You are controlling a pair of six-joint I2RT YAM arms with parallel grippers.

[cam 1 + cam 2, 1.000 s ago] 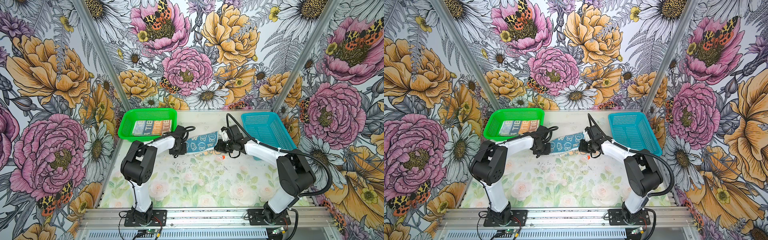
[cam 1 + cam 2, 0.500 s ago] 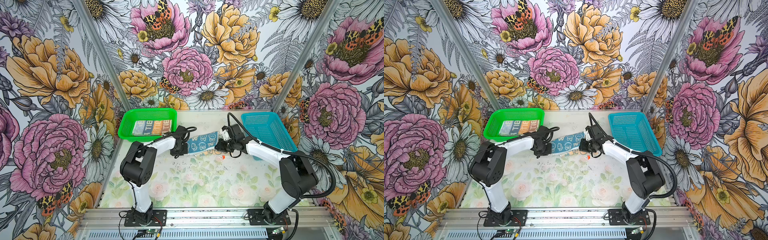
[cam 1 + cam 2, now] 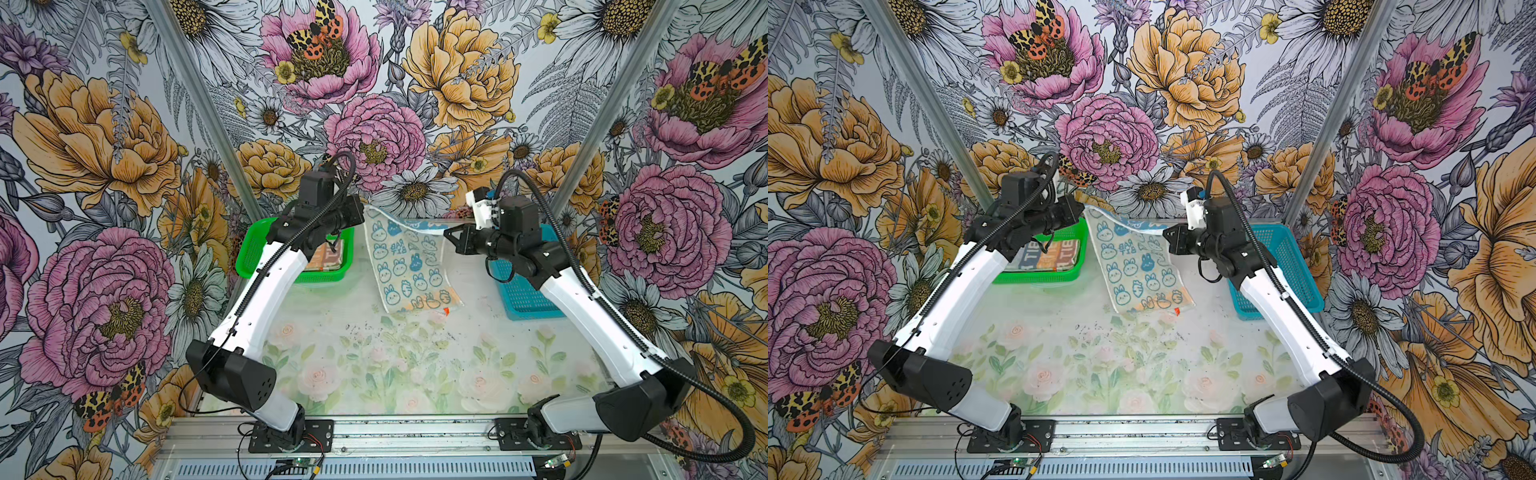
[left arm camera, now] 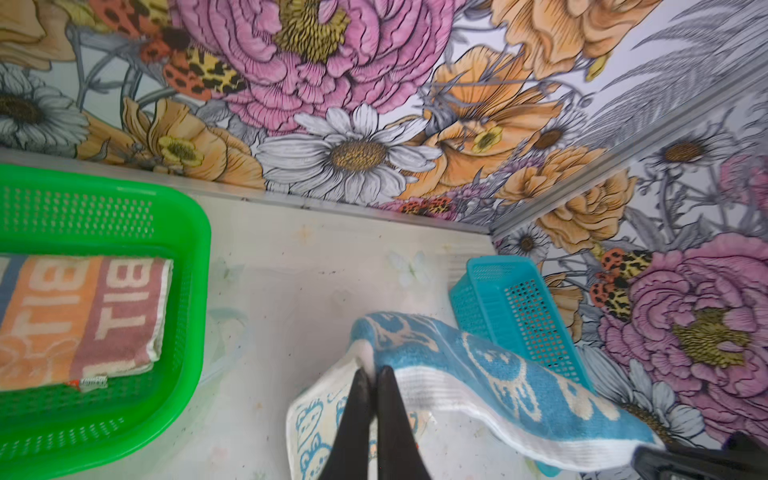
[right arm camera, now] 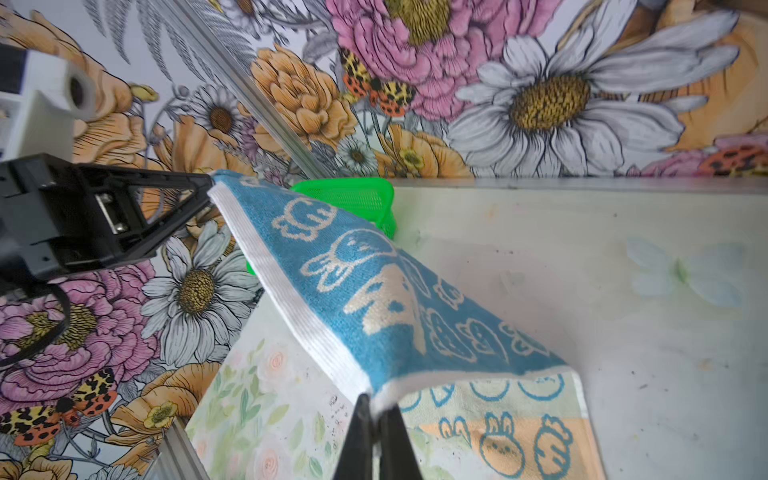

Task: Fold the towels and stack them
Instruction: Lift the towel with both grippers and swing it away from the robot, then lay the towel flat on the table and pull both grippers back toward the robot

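Note:
A towel point(image 3: 409, 266) point(image 3: 1138, 266), blue and cream with an orange strip and rabbit prints, hangs by its two upper corners in both top views. Its lower edge with the small orange tag point(image 3: 446, 310) rests on the table. My left gripper point(image 3: 362, 210) point(image 3: 1084, 205) point(image 4: 374, 370) is shut on one corner. My right gripper point(image 3: 446, 232) point(image 3: 1165, 232) point(image 5: 376, 401) is shut on the other. The blue face of the towel point(image 4: 478, 365) point(image 5: 374, 291) sags between them. A second towel point(image 3: 328, 257) point(image 3: 1050, 253) point(image 4: 83, 316) lies folded in the green basket.
The green basket point(image 3: 249, 257) point(image 3: 1038, 276) point(image 4: 195, 249) stands at the back left, under my left arm. A blue basket point(image 3: 528, 299) point(image 3: 1291, 257) point(image 4: 519, 307) stands at the back right, under my right arm. Flowered walls close in three sides.
The left gripper has shut on the towel's corner. Both grippers have risen, lifting the towel's far edge off the table so that it now hangs spread between them.

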